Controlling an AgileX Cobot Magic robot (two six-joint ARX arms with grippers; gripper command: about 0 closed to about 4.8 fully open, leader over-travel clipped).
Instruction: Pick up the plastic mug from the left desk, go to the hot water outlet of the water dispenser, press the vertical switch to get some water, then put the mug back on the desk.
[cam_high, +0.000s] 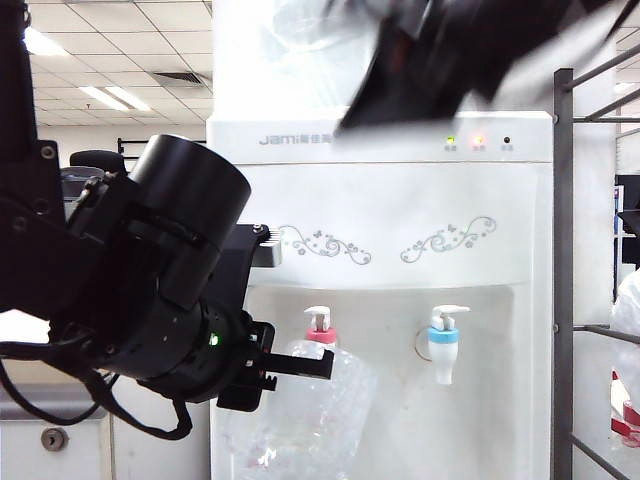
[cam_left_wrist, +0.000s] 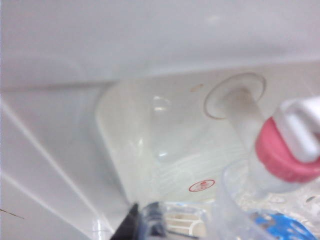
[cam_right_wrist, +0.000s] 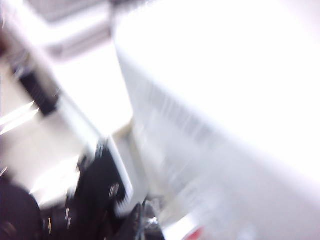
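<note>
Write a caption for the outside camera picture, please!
Left gripper holds plastic mug under hot water outlet.

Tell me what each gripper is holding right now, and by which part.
The left gripper is shut on the plastic mug, clamped by its handle, under the hot water outlet. The right gripper, a blur up by the water dispenser, is shut; nothing visible in it.

1. The left arm (cam_high: 150, 290) is matt black, built from stout cylindrical housings joined end to end.
2. A small green light (cam_high: 213, 340) glows on its wrist housing.
3. Black cables (cam_high: 60, 385) loop loosely beneath the arm.
4. A silver-headed screw (cam_high: 46, 152) sits on the black bracket at the far left.
5. The left gripper (cam_high: 300, 365) is black, with flat, angular fingers.
6. The right arm (cam_high: 450, 55) shows only as a black, motion-blurred shape at the top of the exterior view.
</note>
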